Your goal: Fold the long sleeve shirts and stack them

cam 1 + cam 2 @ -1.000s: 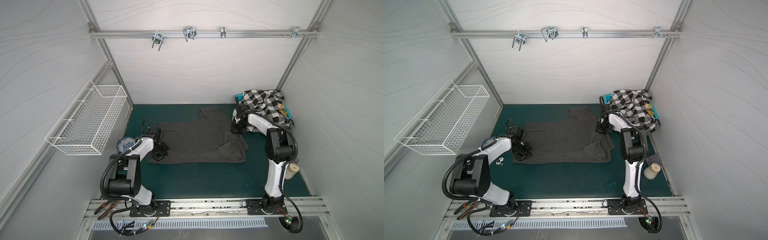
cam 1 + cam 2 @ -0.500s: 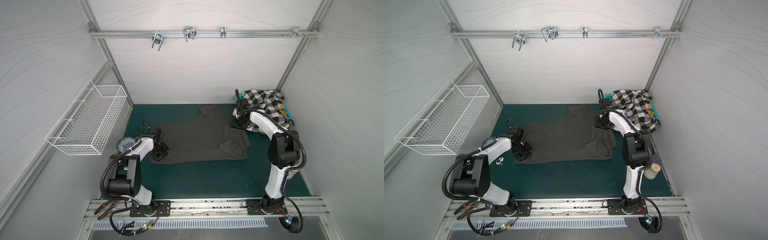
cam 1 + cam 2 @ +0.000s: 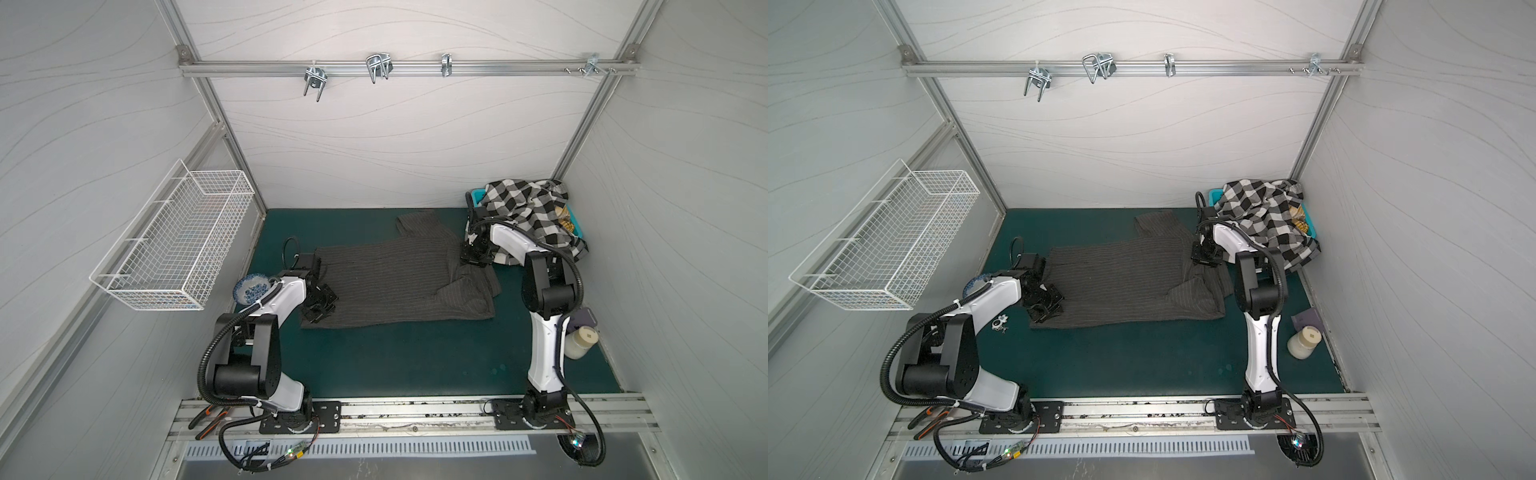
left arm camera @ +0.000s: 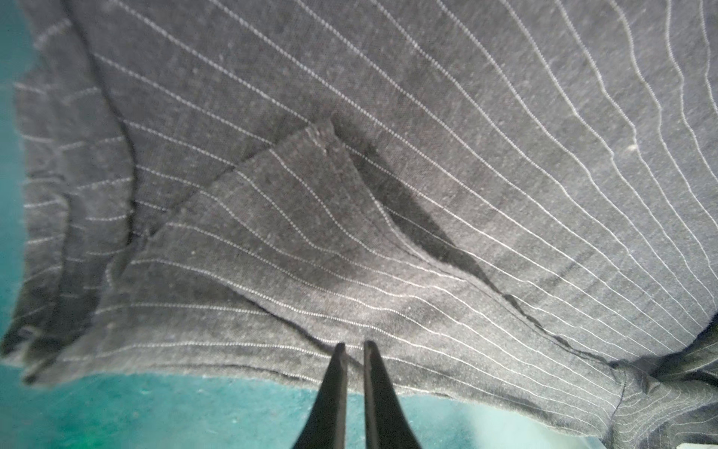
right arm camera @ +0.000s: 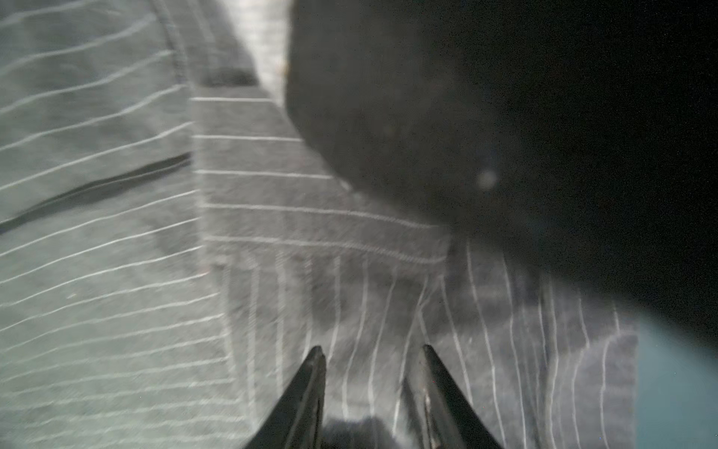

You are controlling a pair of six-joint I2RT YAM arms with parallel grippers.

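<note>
The dark pinstriped long sleeve shirt (image 3: 395, 282) lies spread on the green mat in both top views, with one sleeve (image 3: 419, 222) angled toward the back and its right end rumpled. My left gripper (image 3: 318, 309) sits at the shirt's left hem. In the left wrist view its jaws (image 4: 352, 345) are pinched nearly together on the hem edge. My right gripper (image 3: 473, 259) hovers over the shirt's right end, and its jaws (image 5: 373, 350) stand apart above striped cloth with nothing between them. The black-and-white checked shirt (image 3: 528, 208) is heaped over the teal basket (image 3: 577, 216).
A white wire basket (image 3: 178, 249) hangs on the left wall. A blue-patterned bowl (image 3: 251, 286) sits beside the left arm, with a small metal trinket (image 3: 999, 323) on the mat nearby. A cream jar (image 3: 582, 343) and a purple item (image 3: 588, 318) lie by the right wall.
My right gripper has opened and let go of the shirt's right end. It swung toward the back, then came slightly forward. The cloth there shifted. The left arm has stayed still.
</note>
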